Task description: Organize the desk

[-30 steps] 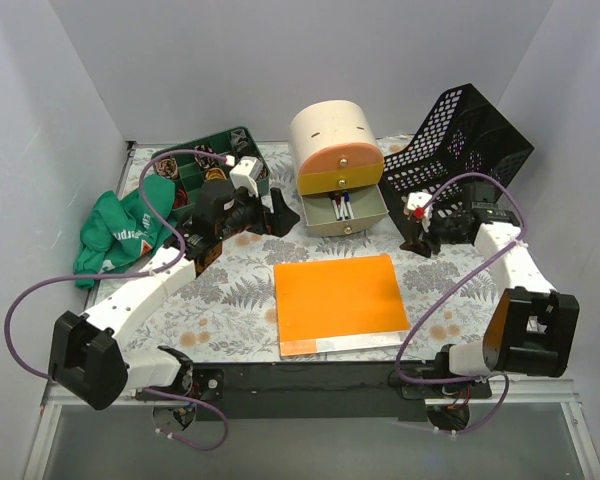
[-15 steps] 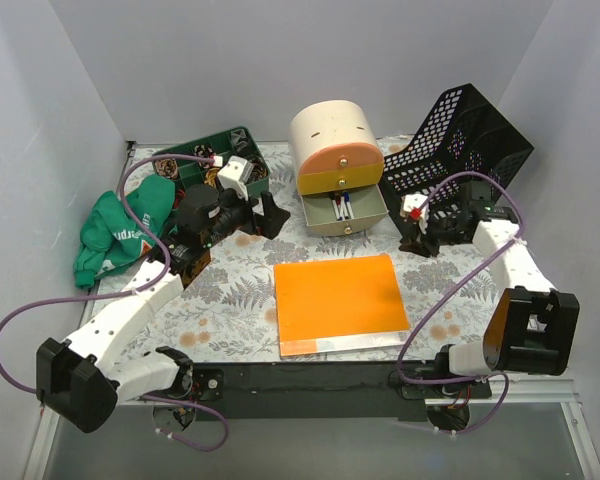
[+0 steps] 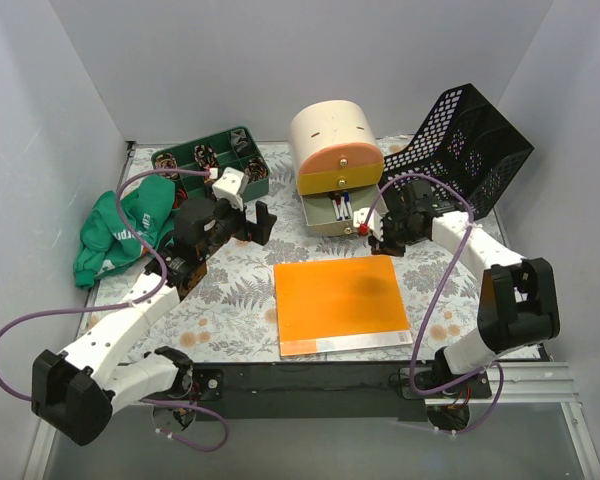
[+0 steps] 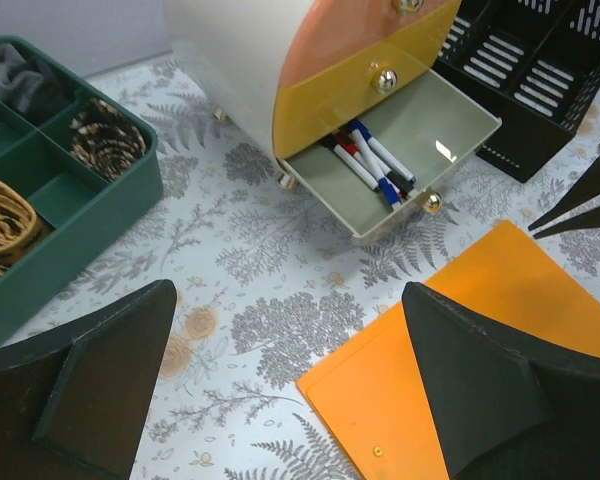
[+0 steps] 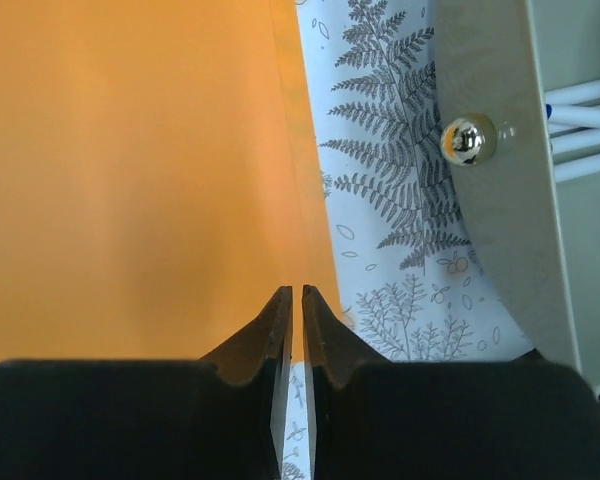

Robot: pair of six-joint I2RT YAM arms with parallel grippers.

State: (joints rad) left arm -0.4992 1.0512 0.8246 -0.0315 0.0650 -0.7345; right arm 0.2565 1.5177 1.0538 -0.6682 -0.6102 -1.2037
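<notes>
The desk (image 3: pixel 230 290) is a fern-print tabletop. An orange folder (image 3: pixel 340 300) lies flat at its front middle. My left gripper (image 3: pixel 260 222) is open and empty, hovering left of the open bottom drawer (image 3: pixel 345 212). In the left wrist view its gripper (image 4: pixel 290 400) spans bare desk (image 4: pixel 270 330) and the folder's corner (image 4: pixel 460 350). My right gripper (image 3: pixel 375 228) is shut and empty, low by the drawer's right front corner. In the right wrist view the right gripper (image 5: pixel 297 295) sits over the folder's edge (image 5: pixel 130 170), beside the drawer knob (image 5: pixel 467 140).
A cream drawer unit (image 3: pixel 335 150) stands at the back, with pens (image 4: pixel 370 165) in its open drawer. A black mesh basket (image 3: pixel 470 140) leans at the back right. A green compartment tray (image 3: pixel 215 160) and a green cloth (image 3: pixel 120 230) lie at the left.
My right gripper has moved left from beside the basket to the drawer's front corner. My left gripper has drawn back slightly to the left.
</notes>
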